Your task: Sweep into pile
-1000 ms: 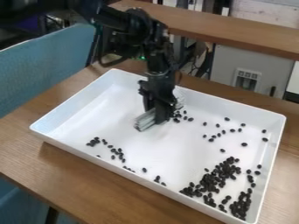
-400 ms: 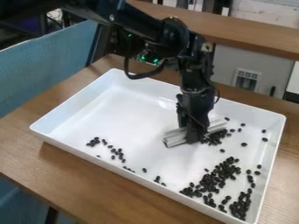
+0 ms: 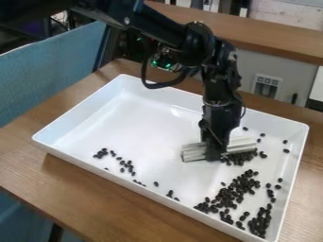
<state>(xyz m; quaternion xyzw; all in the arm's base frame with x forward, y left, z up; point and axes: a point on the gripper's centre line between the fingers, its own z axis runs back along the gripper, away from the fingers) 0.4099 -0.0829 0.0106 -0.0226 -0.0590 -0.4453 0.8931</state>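
Camera view: wooden table (image 3: 114, 203) in front, white tray (image 3: 142, 127) on it. Black beans (image 3: 233, 191) lie in a loose heap toward the tray's near right corner, more strung along the near wall and in a small group at left. Farther back, the gripper (image 3: 216, 152) is clamped on a pale ribbed bar (image 3: 193, 152), probably on the tray floor, ends sticking out both sides. Dark clump by its right end, strays beyond. Blue chair (image 3: 56, 71) behind left, wooden ledge (image 3: 271, 38) farthest.
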